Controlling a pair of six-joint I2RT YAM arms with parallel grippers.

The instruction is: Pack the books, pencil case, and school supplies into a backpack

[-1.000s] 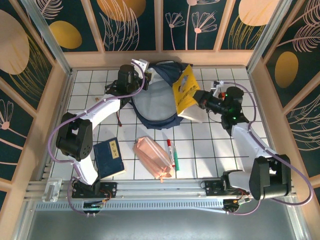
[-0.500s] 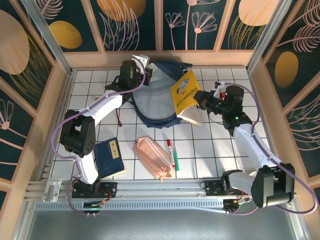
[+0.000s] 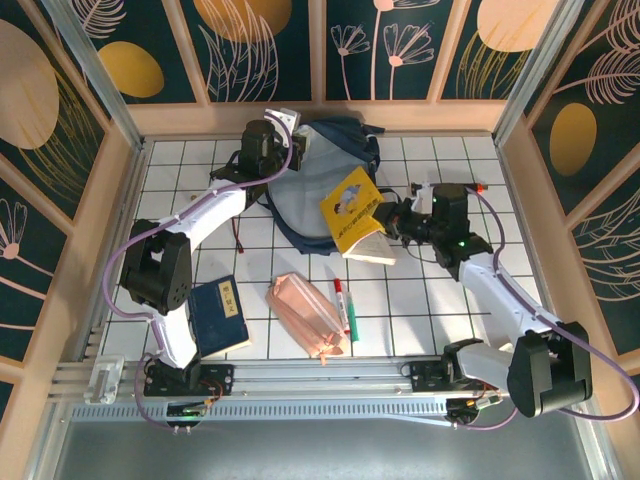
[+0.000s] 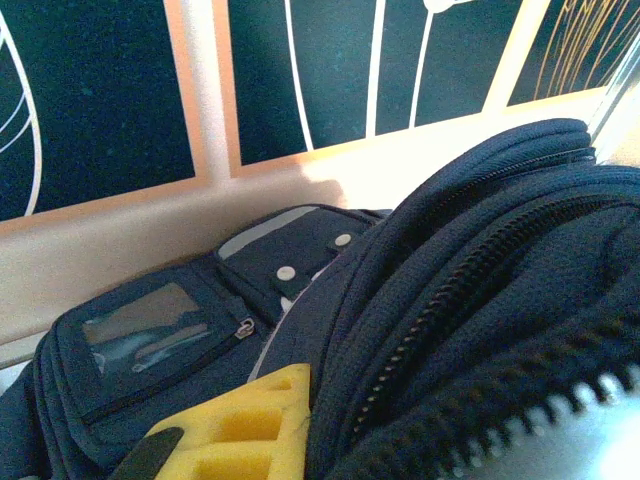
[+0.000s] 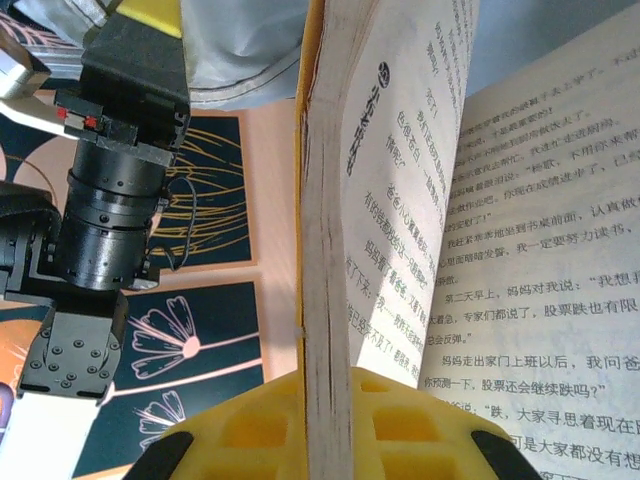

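Backpack (image 3: pixel 340 140): lies at the middle of the table's (image 3: pixel 440 300) far edge, mouth gaping toward the near side, pale lining showing.
Left tool (image 3: pixel 297 150): clenched on the backpack's opening edge at its far-left side. In the left wrist view the zippered rim (image 4: pixel 470 300) bunches against the yellow pad (image 4: pixel 240 440), most likely to lift the mouth and hold it wide for loading.
Right tool (image 3: pixel 385 222): grasping the yellow book (image 3: pixel 350 205) by its page block, which stands edge-on between the pads in the right wrist view (image 5: pixel 325 300). Loose pages fall open to one side because only part of the book is pinched.
Yellow book, heading: raised over the backpack's near-right rim, cover up, set cornerwise to the table's edges. Its long axis seems to run from the tool toward the mouth, a sensible slide-in line.
Waiting: navy book (image 3: pixel 220 312) near the near-left corner. Pencil case (image 3: pixel 308 315) and marker pen (image 3: pixel 343 305) lie side by side by the near edge.
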